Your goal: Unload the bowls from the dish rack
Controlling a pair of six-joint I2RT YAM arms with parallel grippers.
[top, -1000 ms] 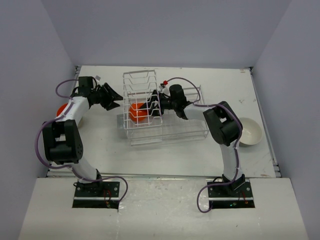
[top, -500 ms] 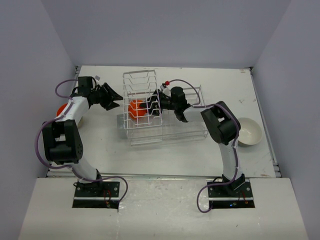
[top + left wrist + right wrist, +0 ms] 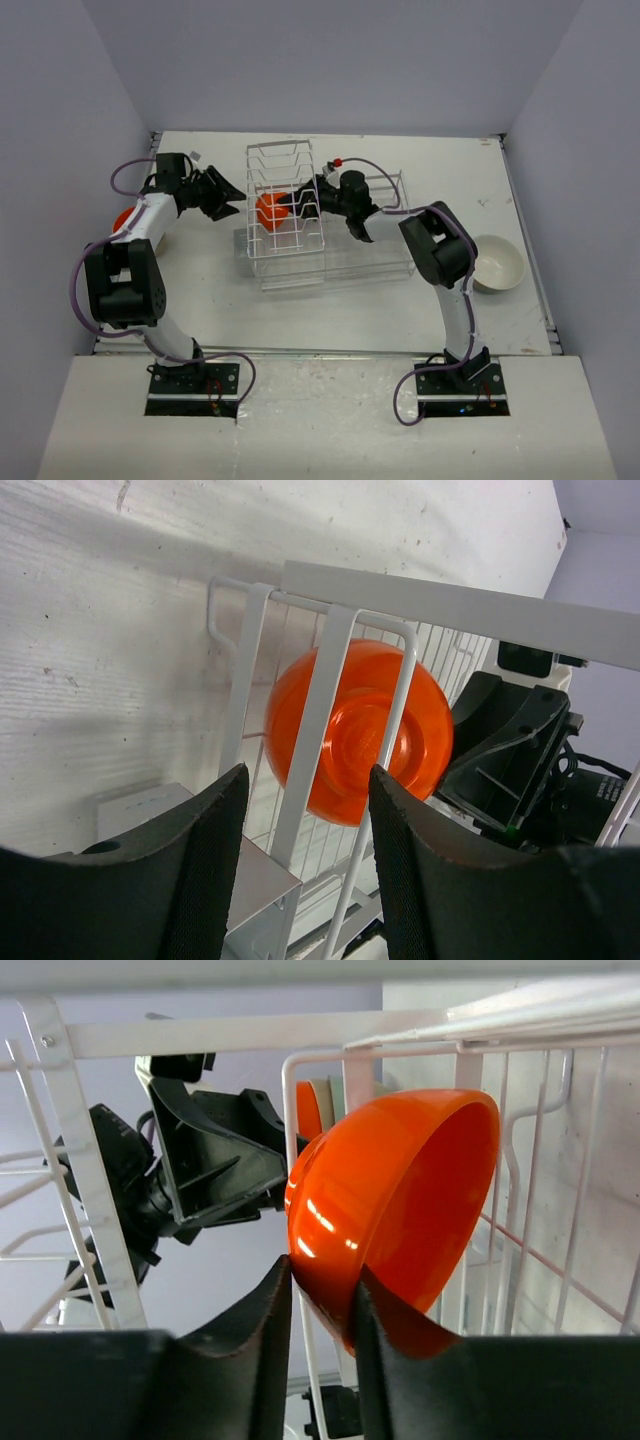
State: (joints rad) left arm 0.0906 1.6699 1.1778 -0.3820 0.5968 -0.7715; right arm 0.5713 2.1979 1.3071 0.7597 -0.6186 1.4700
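A silvery-white wire dish rack (image 3: pixel 300 180) stands mid-table, its tall slot end at the left. My right gripper (image 3: pixel 298 208) reaches into the slots and is shut on the rim of a bright orange bowl (image 3: pixel 272 212), held on edge above the rack floor. In the right wrist view the bowl (image 3: pixel 400 1210) is pinched between my fingers (image 3: pixel 318 1300). My left gripper (image 3: pixel 232 200) is open and empty just outside the rack's left end, facing the bowl's underside (image 3: pixel 355 730) through the wires (image 3: pixel 310 770). A cream bowl (image 3: pixel 497 263) sits on the table at right. An orange bowl (image 3: pixel 122 217) lies by the left edge.
The rack's low basket (image 3: pixel 345 262) extends to the right under my right arm. The table's walls close in at left, right and back. My left arm covers most of the orange bowl at the left edge.
My right gripper has lifted the orange bowl up and toward the back inside the rack's slots. The left arm has stayed in place.
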